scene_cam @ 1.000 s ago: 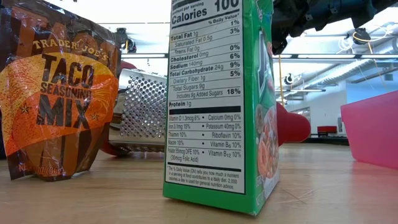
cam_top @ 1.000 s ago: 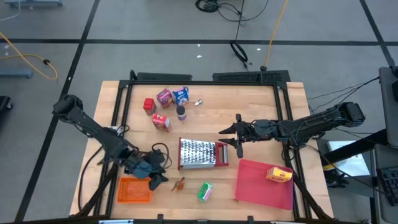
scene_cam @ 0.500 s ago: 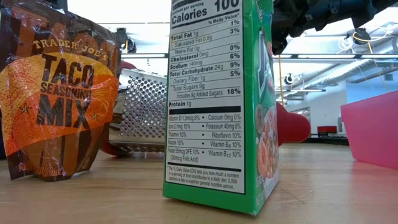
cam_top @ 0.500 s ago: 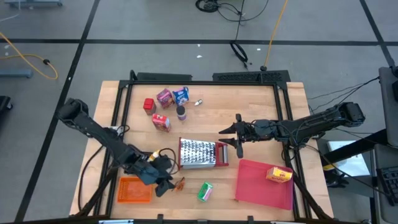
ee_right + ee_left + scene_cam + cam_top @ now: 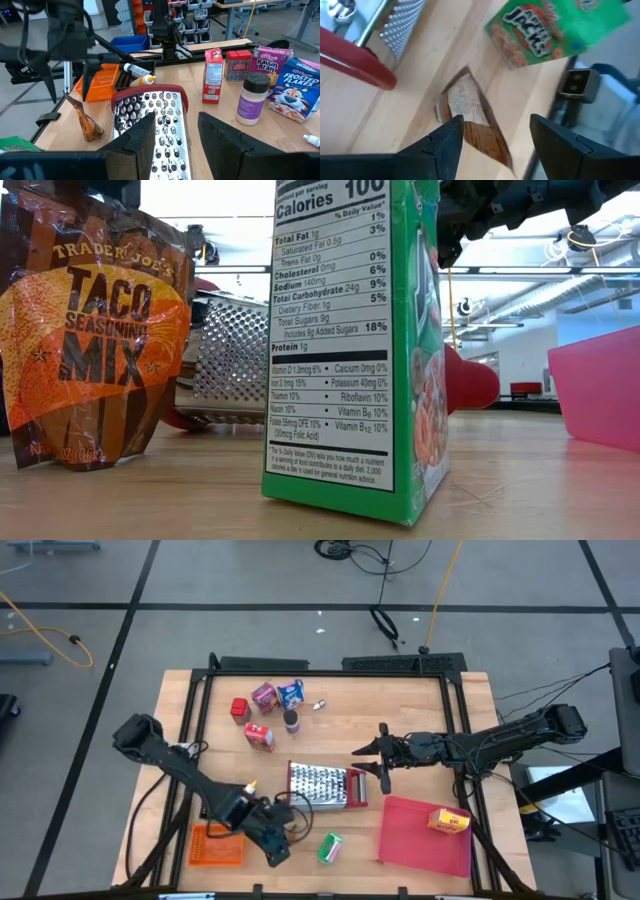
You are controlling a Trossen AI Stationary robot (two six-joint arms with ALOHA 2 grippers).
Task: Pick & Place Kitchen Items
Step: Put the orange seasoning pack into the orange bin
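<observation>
Progress, as you can judge it: one yellow box [image 5: 449, 821] sits on the red tray [image 5: 405, 840]; two bottles lie in the black bin; everything else waits.

Left gripper [image 5: 496, 134]: fingers spread, empty, poised over the taco seasoning packet [image 5: 470, 117] near the table's front edge, beside the green Apple Jacks box [image 5: 555, 27].

Right gripper [image 5: 383, 759]: released, idle beside the steel grater [image 5: 322, 786].

Rear cluster: Raisin Bran box [image 5: 271, 62], Frosted Flakes box [image 5: 298, 89], spice jar [image 5: 252, 98].

Surface: pale wooden table [image 5: 400, 710]. Room: grey floor, trailing cables.

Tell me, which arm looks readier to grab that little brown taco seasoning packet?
Probably the left. Its gripper is open right over the taco seasoning packet, near the table's front edge. The right gripper hangs beyond the grater, farther from the packet.
</observation>
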